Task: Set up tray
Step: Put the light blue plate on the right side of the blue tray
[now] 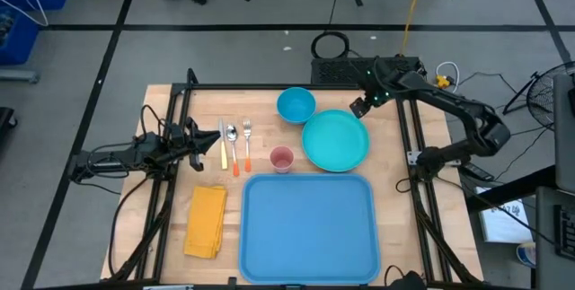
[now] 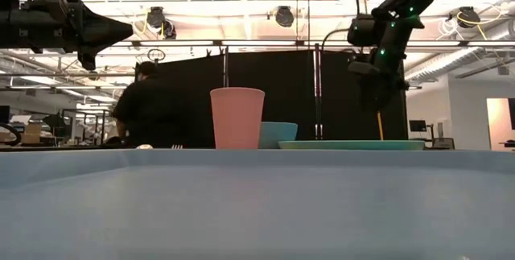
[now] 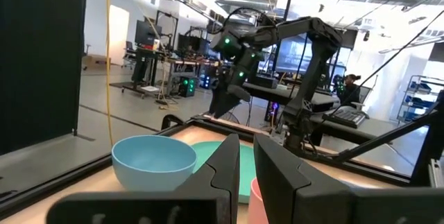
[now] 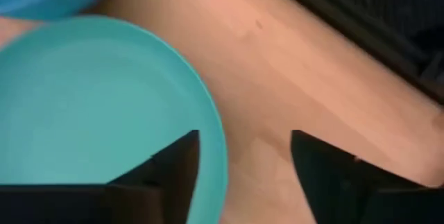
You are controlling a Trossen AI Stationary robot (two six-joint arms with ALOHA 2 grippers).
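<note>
Right wrist view shows the right gripper with its two dark fingers spread apart and empty, poised above the rim of the teal plate, one finger over the plate's edge and the other over bare wood. The high view places this gripper above the plate's far right edge, something the wrist camera alone cannot settle. From the low view the gripper hangs clear above the plate, apparently not touching it.

The left gripper has its fingers close together with only a narrow gap, holding nothing; the high view puts it at the table's left side, just beside the knife, spoon and fork.

The blue tray lies at the table's near middle, bare. Just beyond its far edge stands a pink cup, with the plate to its right and a blue bowl farther back. A yellow napkin lies left of the tray.
</note>
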